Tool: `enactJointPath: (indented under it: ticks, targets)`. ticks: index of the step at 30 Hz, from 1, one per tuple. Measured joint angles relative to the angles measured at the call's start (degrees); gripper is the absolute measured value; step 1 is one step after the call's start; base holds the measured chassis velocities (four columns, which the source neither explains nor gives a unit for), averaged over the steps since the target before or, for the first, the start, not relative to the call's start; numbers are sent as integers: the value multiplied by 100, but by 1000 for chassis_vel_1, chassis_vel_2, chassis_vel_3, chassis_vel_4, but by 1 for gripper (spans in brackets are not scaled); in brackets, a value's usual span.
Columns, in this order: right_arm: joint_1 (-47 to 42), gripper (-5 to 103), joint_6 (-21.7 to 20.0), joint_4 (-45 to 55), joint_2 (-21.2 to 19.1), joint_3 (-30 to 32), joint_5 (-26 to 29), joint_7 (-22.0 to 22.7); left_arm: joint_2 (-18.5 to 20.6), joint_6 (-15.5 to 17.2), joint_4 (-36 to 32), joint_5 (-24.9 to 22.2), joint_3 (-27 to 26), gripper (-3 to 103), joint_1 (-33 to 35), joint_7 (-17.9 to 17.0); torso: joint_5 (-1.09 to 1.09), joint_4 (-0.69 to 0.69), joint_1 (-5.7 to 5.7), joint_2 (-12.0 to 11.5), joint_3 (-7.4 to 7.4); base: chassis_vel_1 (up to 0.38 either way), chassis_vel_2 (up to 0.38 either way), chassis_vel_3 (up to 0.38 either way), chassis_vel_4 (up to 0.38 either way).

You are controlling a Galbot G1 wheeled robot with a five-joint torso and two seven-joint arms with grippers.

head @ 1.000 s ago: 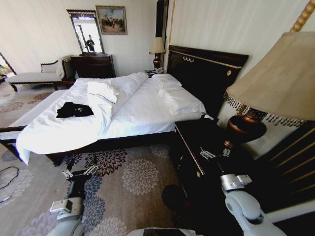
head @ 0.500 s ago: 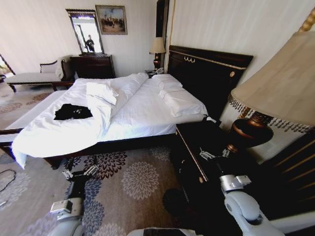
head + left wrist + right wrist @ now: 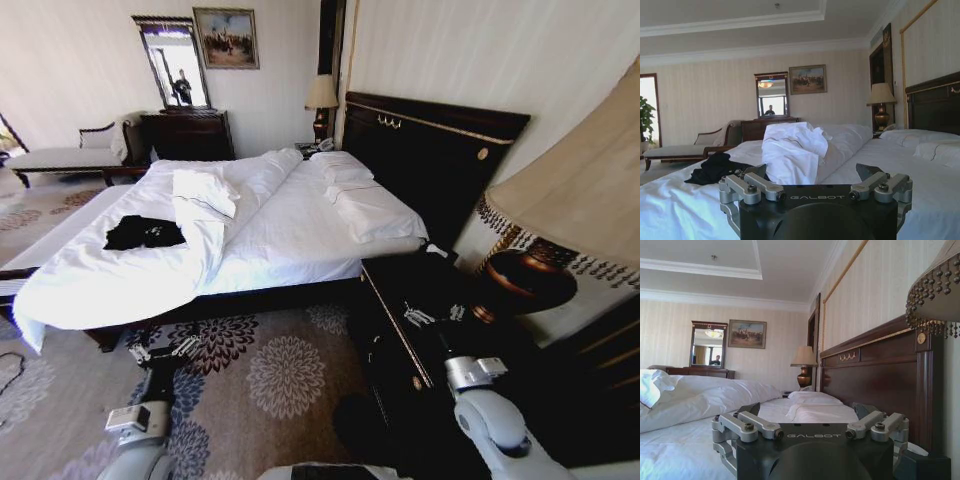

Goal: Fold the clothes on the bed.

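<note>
We see the black T-shirt (image 3: 144, 233) lying crumpled on the white duvet near the bed's (image 3: 290, 240) foot end, about midway between its side edges, just beside the turned-back fold of bedding. Our left gripper (image 3: 163, 352) hangs low over the flowered carpet (image 3: 270, 375) short of the bed's near side, fingers spread and empty. Our right gripper (image 3: 433, 316) sits above the dark nightstand (image 3: 410, 290) beside the headboard, likewise spread apart, holding nothing.

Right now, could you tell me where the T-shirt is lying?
In the head view the T-shirt lies crumpled on the bed, on its left part, beside the folded-back duvet.
</note>
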Motion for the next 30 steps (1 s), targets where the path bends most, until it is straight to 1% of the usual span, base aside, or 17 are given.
enactJointPath:
  ticks: [8, 23, 30]
  targets:
    - [5, 100, 57, -49, 33, -15, 1, -65, 11, -10, 25, -4, 4, 100, -18, 15, 0, 0, -1, 0, 0, -108, 111, 108, -101]
    - [-24, 100, 68, -27, 71, -11, -21, -64, -8, -38, 34, -2, 13, 100, -23, 24, -1, 1, 2, -1, 1, -167, 167, 178, -169]
    - [-47, 100, 72, 2, 79, 13, -24, -62, -25, -52, 24, 5, 11, 100, -13, 30, 0, 0, 0, 0, 0, -126, 112, 114, -115]
